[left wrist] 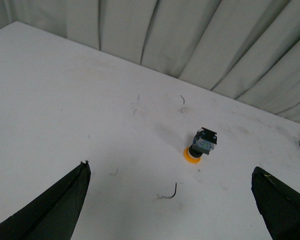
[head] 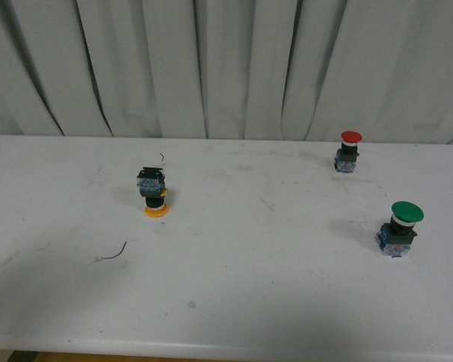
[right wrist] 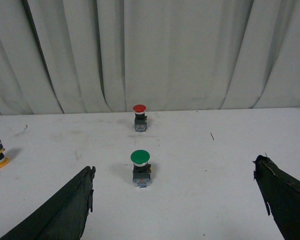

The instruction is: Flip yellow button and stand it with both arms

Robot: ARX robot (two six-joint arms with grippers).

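- yellow button [head: 155, 194] sits inverted on the table [head: 249, 302]: yellow-orange cap down, blue-marked block base up; left of centre in the front view, well apart from the red button [head: 349, 151] and green button [head: 400, 228], both upright on the right side
- left claw [left wrist: 171, 169] is spread wide and empty; the yellow button lies ahead of it, roughly between the two fingers' lines, not touching
- right claw [right wrist: 175, 166] is also spread wide and empty; it faces the green button, with the red button behind that; the yellow button shows only at the far edge of its view
- neither arm shows in the front view
- handling, my read: small, rigid, probably light; plastic and metal, not fragile; inverted on a rounded cap it's top-heavy, so a nudge likely tips it; the cap looks smooth and will likely slip
- grip point: flat sides of the block base, or the black neck below it; avoid the cap; one claw pinches, the other steadies through the flip
- it may be leaning slightly rather than sitting square on the cap; too small in every view to be sure
- containers: none in view; two thin bent wire scraps lie loose on the table near the yellow button; grey curtain [head: 211, 68] behind
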